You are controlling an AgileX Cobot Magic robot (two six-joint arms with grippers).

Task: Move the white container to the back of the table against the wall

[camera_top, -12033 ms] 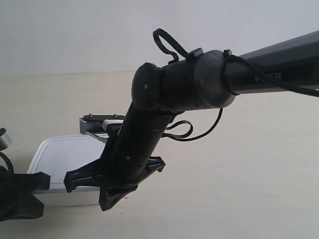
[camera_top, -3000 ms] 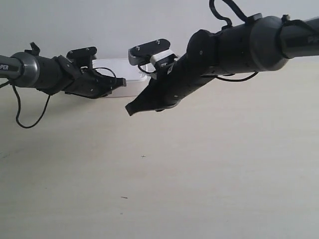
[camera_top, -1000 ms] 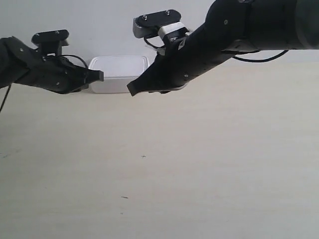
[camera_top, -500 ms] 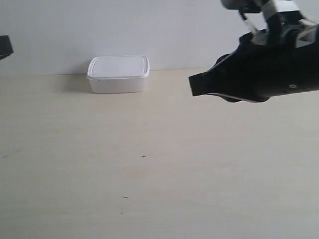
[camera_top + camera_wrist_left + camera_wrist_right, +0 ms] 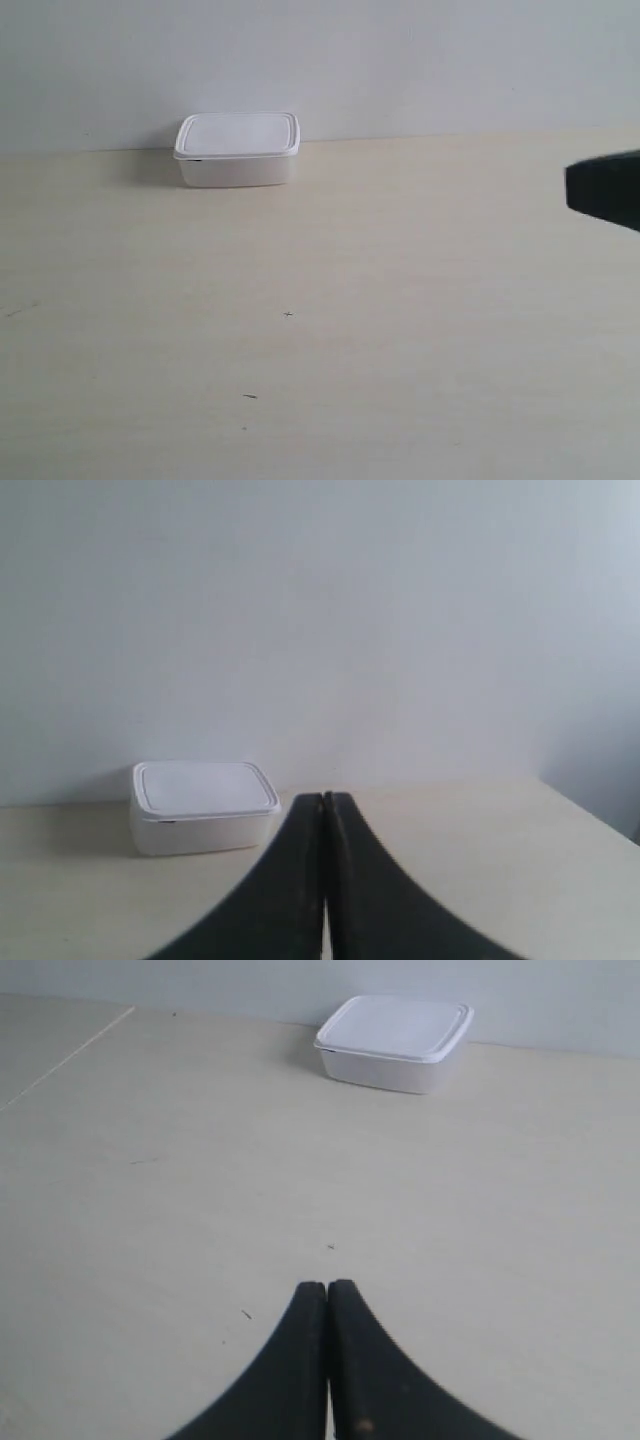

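The white container (image 5: 238, 148) stands lidded at the back of the table (image 5: 320, 330), its far side right against the wall (image 5: 320, 60). It also shows in the left wrist view (image 5: 203, 805) and the right wrist view (image 5: 395, 1042). My left gripper (image 5: 324, 798) is shut with nothing in it, well back from the box. My right gripper (image 5: 327, 1287) is shut too, empty, over bare table far from the box. In the exterior view only a dark tip of the arm at the exterior view's right (image 5: 604, 190) shows at the edge.
A few tiny dark specks (image 5: 288, 315) mark the beige tabletop. A faint seam line (image 5: 65, 1058) runs across the surface in the right wrist view. The wall (image 5: 320, 620) is plain and unmarked.
Both arms have pulled away from the container and out of the exterior view; only a tip remains at the right edge. The container stays put against the wall.
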